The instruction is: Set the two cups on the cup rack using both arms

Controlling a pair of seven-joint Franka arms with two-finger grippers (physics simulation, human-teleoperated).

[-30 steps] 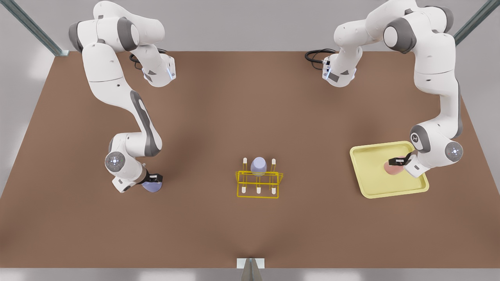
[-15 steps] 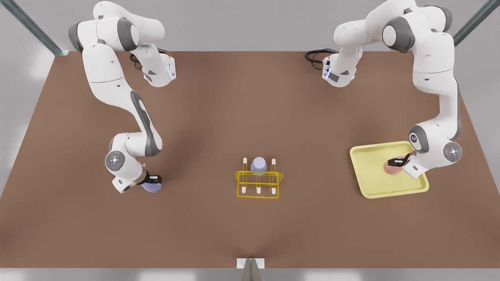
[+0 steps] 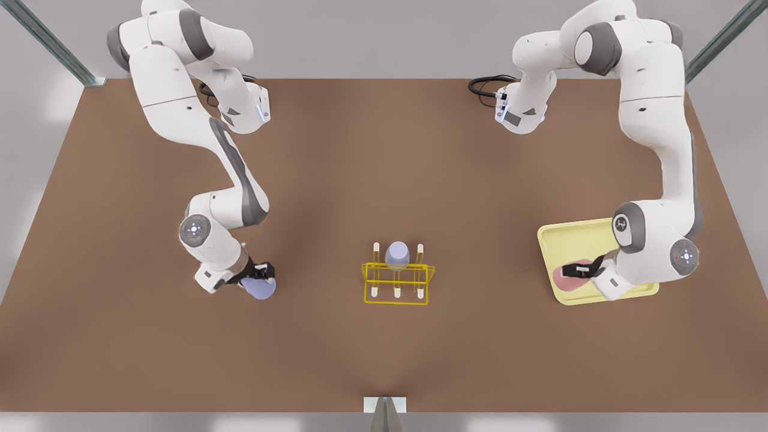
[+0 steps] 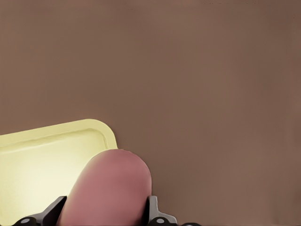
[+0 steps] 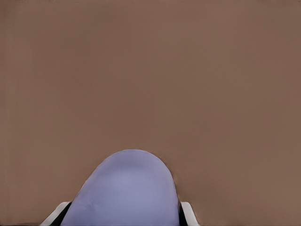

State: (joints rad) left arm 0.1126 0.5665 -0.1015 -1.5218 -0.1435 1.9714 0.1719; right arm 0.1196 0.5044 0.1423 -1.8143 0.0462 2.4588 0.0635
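Your left gripper (image 3: pixel 581 271), lower right of the front view, clasps the pink cup (image 3: pixel 566 277) over the tray (image 3: pixel 555 240). Your right gripper (image 3: pixel 259 273), lower left, clasps the lavender cup (image 3: pixel 260 289). The rack (image 3: pixel 397 283) sits centre, holding another cup (image 3: pixel 397 255).

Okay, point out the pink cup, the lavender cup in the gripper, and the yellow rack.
pink cup (image 3: pixel 566 276), front view, its side.
lavender cup (image 3: pixel 260 289), front view, its rounded body.
cup rack (image 3: pixel 396 300), front view, its near bottom wire.

Front view looks down steeply; wrist cameras sit close behind held cups.
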